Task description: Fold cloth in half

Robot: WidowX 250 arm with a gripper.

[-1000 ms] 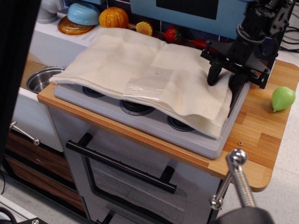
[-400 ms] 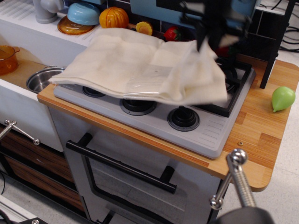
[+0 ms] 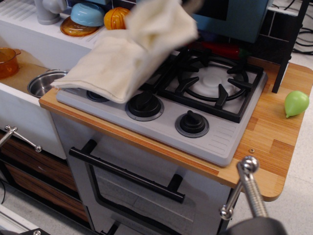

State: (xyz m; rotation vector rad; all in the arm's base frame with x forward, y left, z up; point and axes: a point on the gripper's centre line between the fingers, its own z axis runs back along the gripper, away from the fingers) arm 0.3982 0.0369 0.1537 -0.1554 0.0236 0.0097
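Lifted leftward since earlier, the large cream fabric cloth bares the right burner; the gripper seems out of view, but holds the cloth. Lower edges not yet aligned.

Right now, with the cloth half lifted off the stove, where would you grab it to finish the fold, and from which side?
Probably the raised edge of the cloth, where it is lifted and bunched above the burner grate, coming from the right over the bare grate. That edge is held up in the air by the gripper, while the left part lies flat over the stovetop and gives little to pinch. The gripper is not visible.
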